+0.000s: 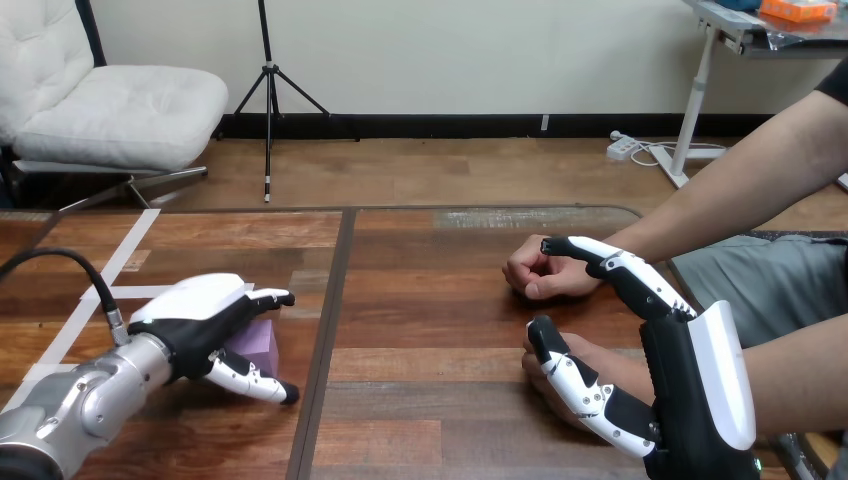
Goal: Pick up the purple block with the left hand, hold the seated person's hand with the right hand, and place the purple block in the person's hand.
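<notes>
The purple block (257, 343) sits on the table (430, 330) inside the left hand (190, 325), still loose between a finger curled over its far side and the thumb at its near side. It looks light, rigid and smooth, so opposite flat faces suit the pinch. The right hand (690, 390) lies unclenched, its thumb across the person's nearer hand (585, 350)

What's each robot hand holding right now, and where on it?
Left hand holds nothing yet, open around the purple block at its far and near sides. Right hand holds nothing: straight fingers over the person's far wrist, thumb across the person's near hand.
</notes>
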